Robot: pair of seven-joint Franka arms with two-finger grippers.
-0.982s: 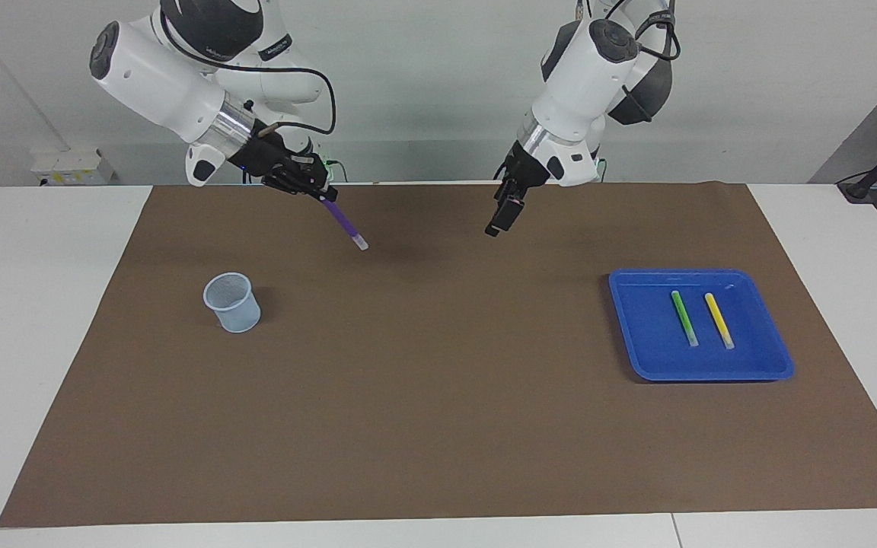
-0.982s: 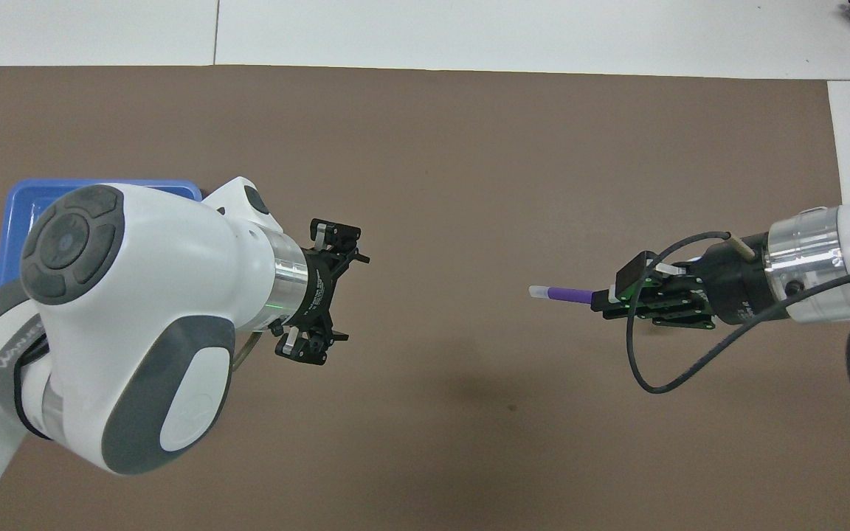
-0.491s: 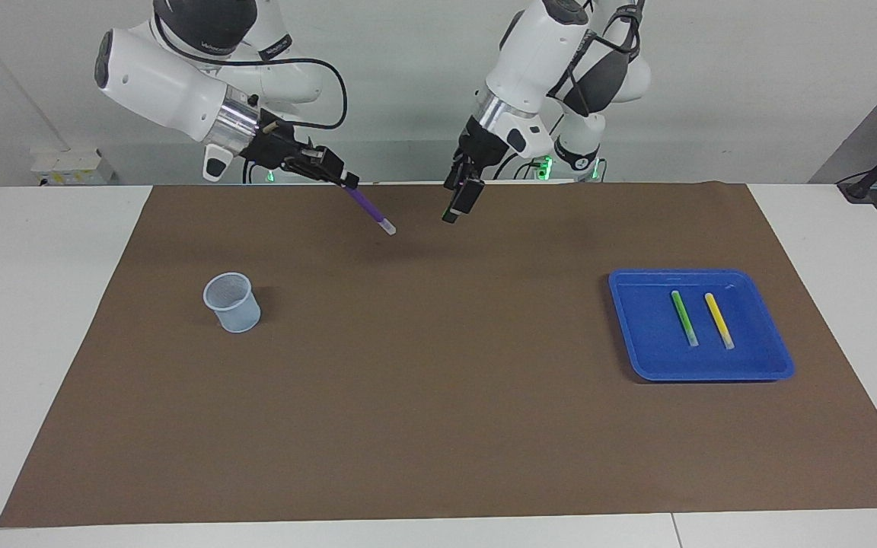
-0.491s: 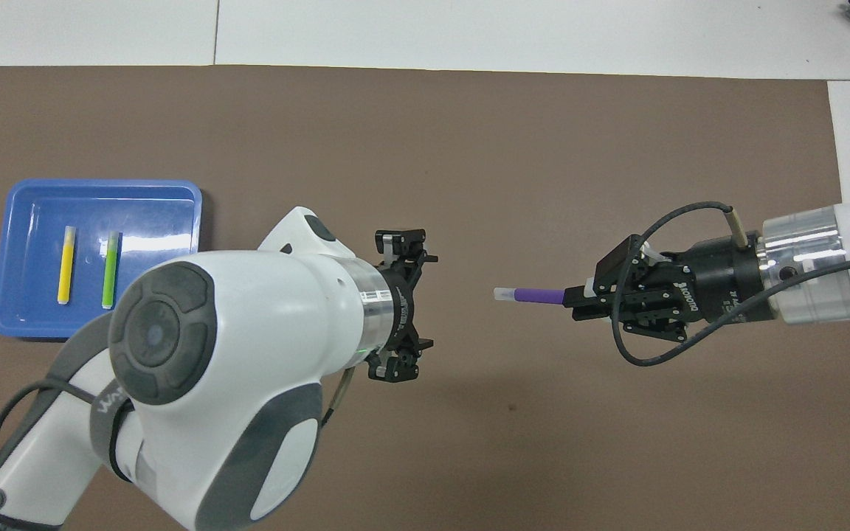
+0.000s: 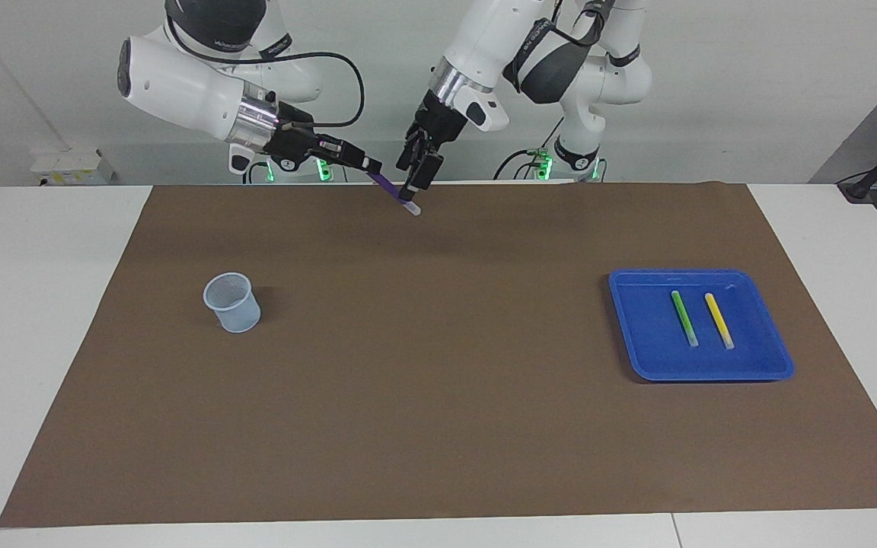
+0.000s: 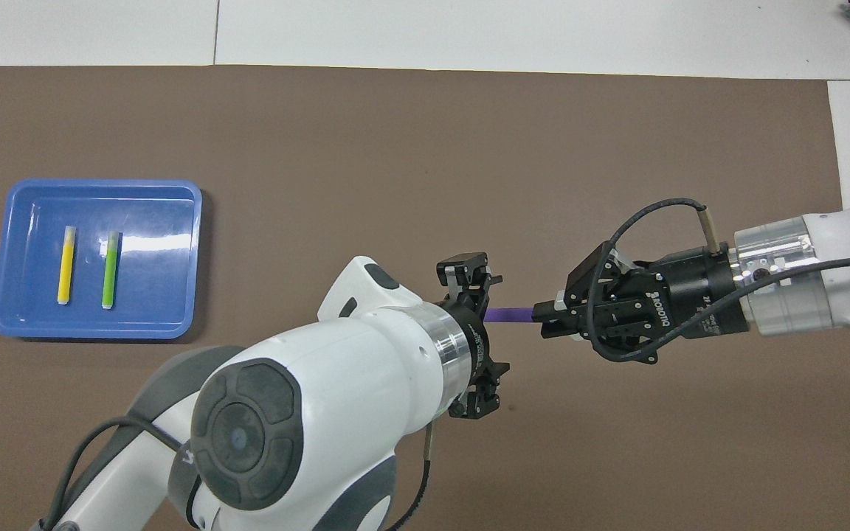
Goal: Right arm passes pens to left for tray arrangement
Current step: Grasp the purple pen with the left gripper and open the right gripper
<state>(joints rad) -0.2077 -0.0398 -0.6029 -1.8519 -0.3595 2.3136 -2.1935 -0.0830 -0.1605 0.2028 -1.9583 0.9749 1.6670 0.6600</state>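
The right pincer (image 5: 366, 163), upper centre of the facing view, is gripping the purple pen (image 5: 391, 189); the left pincer (image 5: 417, 180), jaws wide, is straddling its free end. It should close squarely before release. The tray (image 5: 712, 371), lower right, is holding two pens.

White table (image 5: 50, 304), brown mat (image 5: 438, 396), blue tray (image 5: 636, 358), pale cup (image 5: 233, 303)

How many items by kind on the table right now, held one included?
Pens: 3, purple pen held over the mat by the right gripper, its free end inside the open left gripper; green pen and yellow pen in the tray.
Tray: 1, blue tray.
Cup: 1, pale-blue cup.
Total: 5
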